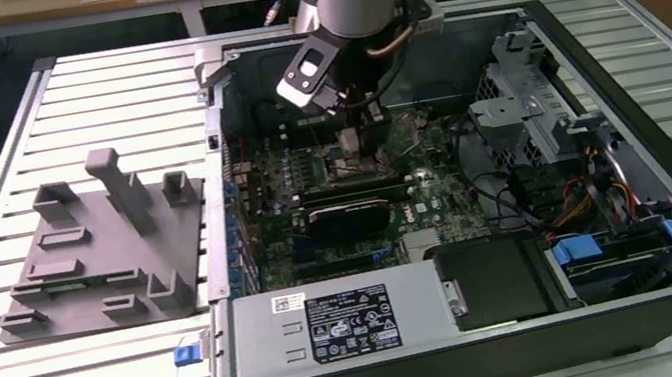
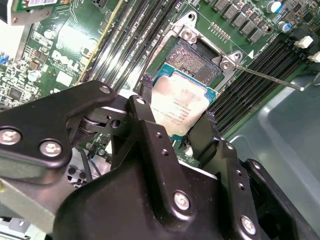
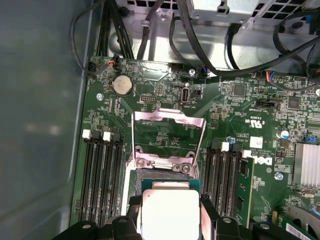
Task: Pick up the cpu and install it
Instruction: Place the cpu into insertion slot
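The cpu point(image 2: 182, 105), a flat square chip with a silver top and a thin green rim, sits between the black fingers point(image 2: 145, 102) of my gripper point(image 2: 177, 117), which is shut on it. In both wrist views the cpu point(image 3: 170, 212) hangs tilted over the near part of the motherboard socket point(image 2: 196, 59). I cannot tell whether it touches the socket. The socket's metal load plate point(image 3: 167, 131) stands open, and its thin lever point(image 2: 270, 77) is swung out. In the exterior view my gripper point(image 1: 362, 134) is low inside the open computer case, above the socket point(image 1: 352, 161).
Memory slots point(image 3: 97, 175) flank the socket on both sides. Black cables point(image 3: 200, 45) run along the case wall. In the exterior view, a grey fixture block point(image 1: 102, 246) lies on the slatted table to the left, the power supply point(image 1: 344, 324) sits at the case's near edge, and the drive cage point(image 1: 540, 106) stands to the right.
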